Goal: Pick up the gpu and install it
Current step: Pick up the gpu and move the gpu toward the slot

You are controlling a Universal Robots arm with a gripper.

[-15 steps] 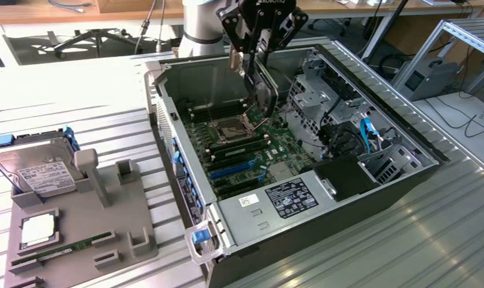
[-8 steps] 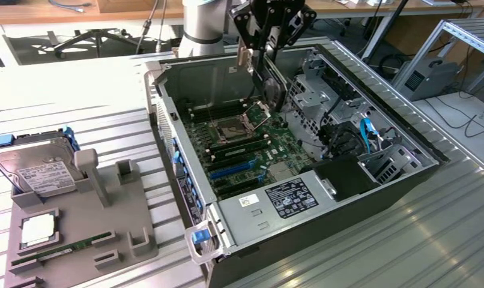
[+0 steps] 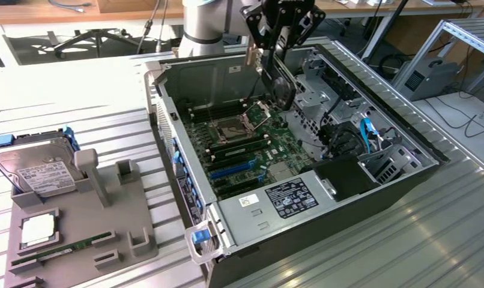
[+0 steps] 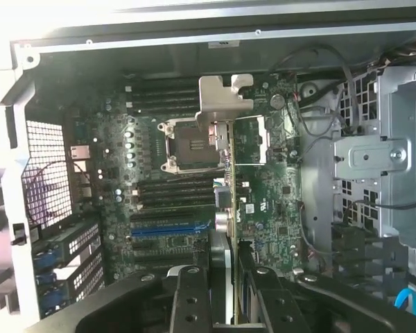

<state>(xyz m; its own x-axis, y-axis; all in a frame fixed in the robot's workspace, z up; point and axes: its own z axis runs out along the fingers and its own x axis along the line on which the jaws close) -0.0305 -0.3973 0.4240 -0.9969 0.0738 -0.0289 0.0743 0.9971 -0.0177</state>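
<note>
My gripper (image 3: 275, 37) is shut on the gpu (image 3: 279, 81), a thin dark card that hangs edge-down over the open computer case (image 3: 402, 141). Its silver bracket (image 3: 253, 60) points toward the case wall at the top of the wrist view. In the wrist view the gpu (image 4: 230, 208) appears edge-on between my black fingers (image 4: 193, 302), with the silver bracket (image 4: 222, 100) at its far end. The card hovers above the motherboard (image 4: 159, 229), over the CPU socket (image 4: 187, 146) area and apart from the board. The blue expansion slots (image 3: 230, 170) lie further along the board.
A grey holder tray (image 3: 105, 240) stands at the exterior view's left, carrying a hard drive (image 3: 35, 171), a processor (image 3: 38, 229) and a green RAM stick (image 3: 66, 247). Drive cages (image 3: 330, 90) and cables line the case's far side. Slatted metal table (image 3: 402, 240) surrounds the case.
</note>
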